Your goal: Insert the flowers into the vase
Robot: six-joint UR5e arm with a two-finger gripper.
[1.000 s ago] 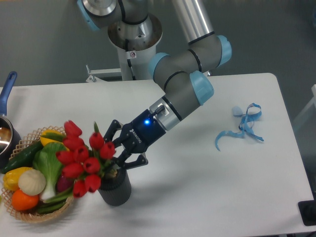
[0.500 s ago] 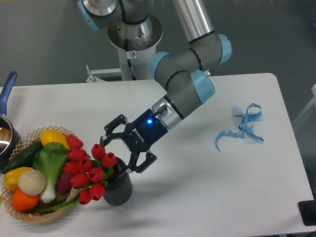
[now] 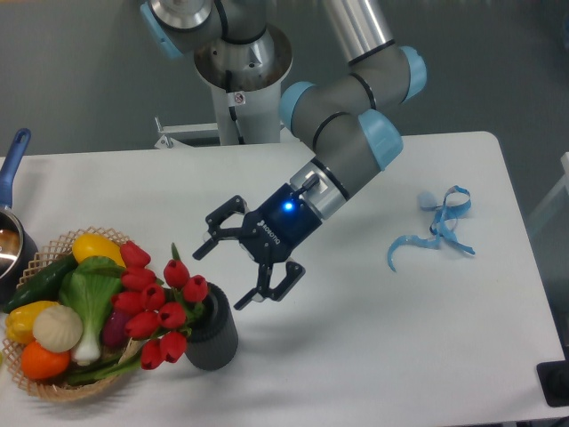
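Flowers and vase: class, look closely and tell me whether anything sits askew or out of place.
The flowers are in the vase but not upright: the bunch leans hard to one side, its heads hanging over the wicker basket. The open claw holds nothing. The vase itself stands upright.

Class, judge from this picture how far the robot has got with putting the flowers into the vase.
Done: the flowers sit with their stems in the vase, heads leaning towards the basket. In hand: nothing; the gripper is open, apart from the bunch. Left: apparently only clearing the arm away.
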